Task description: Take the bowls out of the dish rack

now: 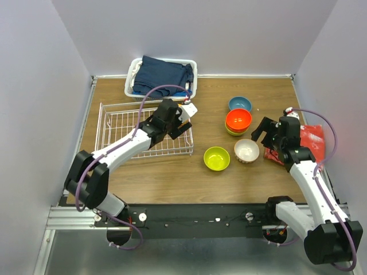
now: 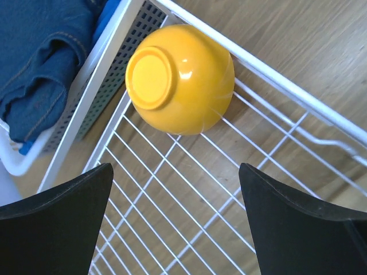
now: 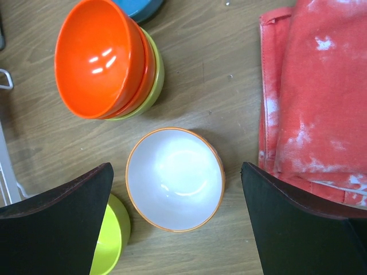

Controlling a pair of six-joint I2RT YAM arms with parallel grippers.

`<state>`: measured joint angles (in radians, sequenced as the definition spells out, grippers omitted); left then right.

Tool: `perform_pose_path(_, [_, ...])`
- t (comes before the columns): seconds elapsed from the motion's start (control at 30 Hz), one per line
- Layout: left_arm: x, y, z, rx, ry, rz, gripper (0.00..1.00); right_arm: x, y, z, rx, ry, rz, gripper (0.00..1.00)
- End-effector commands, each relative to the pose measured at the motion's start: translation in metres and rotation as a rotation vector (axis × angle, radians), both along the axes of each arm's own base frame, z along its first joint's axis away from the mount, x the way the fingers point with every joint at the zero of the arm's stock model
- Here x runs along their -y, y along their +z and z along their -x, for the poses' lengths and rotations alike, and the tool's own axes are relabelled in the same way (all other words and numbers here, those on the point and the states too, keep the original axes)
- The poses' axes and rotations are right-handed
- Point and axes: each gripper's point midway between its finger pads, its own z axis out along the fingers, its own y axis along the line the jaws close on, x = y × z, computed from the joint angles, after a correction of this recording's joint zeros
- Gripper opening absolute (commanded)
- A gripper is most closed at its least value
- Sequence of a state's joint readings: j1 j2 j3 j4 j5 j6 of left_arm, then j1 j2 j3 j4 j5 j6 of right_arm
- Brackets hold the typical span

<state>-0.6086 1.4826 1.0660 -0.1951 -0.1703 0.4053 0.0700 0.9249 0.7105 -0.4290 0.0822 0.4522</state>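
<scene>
The left gripper (image 2: 175,192) is holding its two dark fingers (image 2: 63,217) spread wide with nothing between them, and it is hovering over the far right corner of the dish rack (image 2: 172,229). The orange-yellow bowl (image 2: 180,80) is lying just beyond the fingertips, in line with the gap and apart from both fingers. It is sitting upside down, foot ring facing up, resting on the rack's wires and tucked against the corner rim. Just beyond that corner, the white basket (image 2: 86,97) is sitting on the far side, holding dark blue cloth (image 2: 40,63). In the top view the left arm is reaching diagonally across the rack and is covering the bowl.

The right gripper (image 3: 175,172) is also standing with its fingers (image 3: 298,223) wide apart and gripping nothing. The white bowl (image 3: 175,179) is showing in the gap between them, upright on the table (image 3: 223,86), clear of both fingers. The lime-green bowl (image 3: 112,240) is sitting just left of it, partly hidden behind the left finger. Farther off, a stack (image 3: 100,57) is standing with red-orange on top and lime-green at the bottom, and the blue bowl (image 3: 140,6) is sitting beyond the stack. A red cloth (image 3: 315,97) is lying on the table to the right of the white bowl
</scene>
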Motion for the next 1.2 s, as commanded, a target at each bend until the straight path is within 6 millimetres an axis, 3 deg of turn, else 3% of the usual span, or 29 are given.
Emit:
perform_pose_path(0.0, [-0.006, 0.003, -0.026, 0.118, -0.042, -0.181, 0.99, 0.002, 0.033, -0.002, 0.059, 0.021, 0.028, 1.00])
perform_pose_path(0.23, [0.011, -0.013, -0.031, 0.144, -0.130, -0.168, 0.99, 0.005, 0.059, -0.006, 0.105, 0.023, 0.055, 1.00])
perform_pose_path(0.67, [0.029, -0.064, -0.042, 0.068, -0.223, -0.228, 0.99, 0.000, 0.064, -0.009, 0.101, 0.043, 0.043, 1.00])
perform_pose_path(0.83, [0.030, -0.063, -0.049, 0.094, -0.218, -0.232, 0.99, -0.001, 0.060, -0.006, 0.104, 0.054, 0.037, 1.00])
perform_pose_path(0.97, [0.039, -0.047, -0.048, 0.130, -0.226, -0.162, 0.99, -0.004, 0.055, -0.007, 0.091, 0.066, 0.031, 1.00])
perform_pose_path(1.17, [0.033, -0.055, -0.050, 0.185, -0.205, -0.189, 0.99, -0.012, 0.052, -0.013, 0.075, 0.096, 0.005, 1.00])
